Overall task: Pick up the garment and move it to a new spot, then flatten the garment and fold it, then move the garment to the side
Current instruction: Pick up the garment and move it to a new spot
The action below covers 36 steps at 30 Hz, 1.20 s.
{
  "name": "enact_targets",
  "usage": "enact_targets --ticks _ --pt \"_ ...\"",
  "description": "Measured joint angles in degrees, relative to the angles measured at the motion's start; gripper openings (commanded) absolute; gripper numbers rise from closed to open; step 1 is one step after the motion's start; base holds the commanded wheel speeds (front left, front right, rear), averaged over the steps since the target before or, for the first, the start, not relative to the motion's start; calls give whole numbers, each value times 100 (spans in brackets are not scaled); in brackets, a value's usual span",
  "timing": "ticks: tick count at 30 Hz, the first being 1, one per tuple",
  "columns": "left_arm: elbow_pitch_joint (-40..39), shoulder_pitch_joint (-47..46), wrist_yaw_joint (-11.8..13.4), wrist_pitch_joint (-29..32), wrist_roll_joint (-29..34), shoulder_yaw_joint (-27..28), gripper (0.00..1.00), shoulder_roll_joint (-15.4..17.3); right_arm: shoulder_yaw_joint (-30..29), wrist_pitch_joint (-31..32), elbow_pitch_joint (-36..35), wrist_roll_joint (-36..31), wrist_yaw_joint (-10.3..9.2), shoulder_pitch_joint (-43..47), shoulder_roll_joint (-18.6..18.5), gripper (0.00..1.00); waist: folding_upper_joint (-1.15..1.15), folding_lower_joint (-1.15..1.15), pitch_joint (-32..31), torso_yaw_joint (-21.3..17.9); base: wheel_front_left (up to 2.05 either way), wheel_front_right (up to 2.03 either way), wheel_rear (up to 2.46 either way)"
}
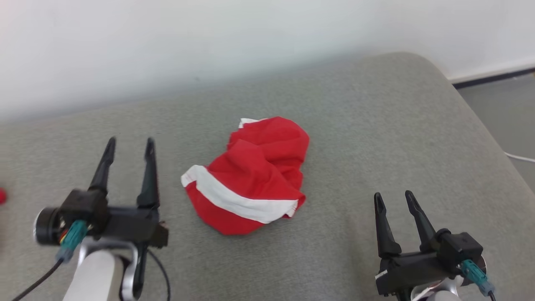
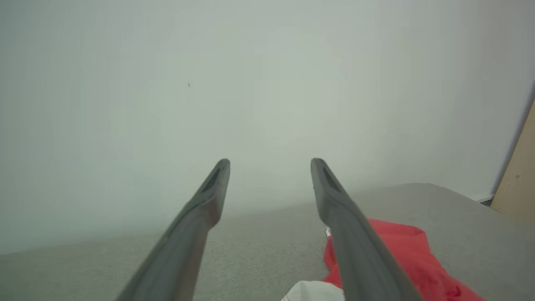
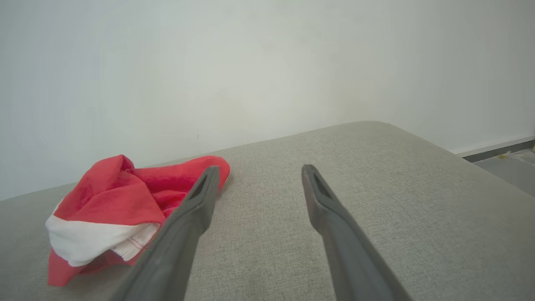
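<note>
A crumpled red garment (image 1: 255, 175) with a white band lies bunched in the middle of the grey cushioned surface (image 1: 376, 125). My left gripper (image 1: 130, 144) hovers to its left, open, nothing between its fingers. My right gripper (image 1: 393, 196) stands open at the lower right, apart from the cloth. In the left wrist view the garment (image 2: 401, 259) shows low on the right, partly behind the gripper's (image 2: 269, 163) right finger. In the right wrist view the garment (image 3: 121, 200) lies to the left of the open gripper (image 3: 259, 169).
A white wall (image 1: 209, 42) runs along the far edge of the surface. The surface's rounded corner (image 1: 422, 62) drops to grey floor (image 1: 501, 108) at the right, where a white cable (image 1: 520, 157) lies. A small red thing (image 1: 2, 195) peeks in at the left edge.
</note>
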Motion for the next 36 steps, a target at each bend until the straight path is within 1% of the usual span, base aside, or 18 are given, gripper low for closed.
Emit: enact_targets --ticks 9,13,16,20,25,31,36 --pt "-557 1098 112 -1 254 407 100 252 -11 1 52 -70 0 181 3 100 0 0 -286 498 0 0 0" --pt "-861 1546 181 -1 293 615 100 254 -43 1 54 -100 0 235 1 100 0 0 -389 694 0 0 0" --pt "-1057 1870 247 -1 299 825 100 177 -52 1 62 -101 0 283 1 100 0 0 -457 823 0 0 0" --pt "-1216 2144 297 -1 315 943 100 88 -63 1 86 -100 0 327 1 100 0 0 -520 929 0 0 0" --pt "-1244 2493 250 -1 426 1023 100 56 -66 1 119 -97 0 361 2 100 0 0 -599 1013 0 0 0" --pt "-1077 2614 104 -1 543 925 100 46 -92 1 190 -98 1 392 2 100 0 0 -616 1012 0 0 0" --pt "-839 2615 133 -1 665 800 100 24 -74 1 259 -99 0 414 1 100 0 0 -633 1003 0 0 0"
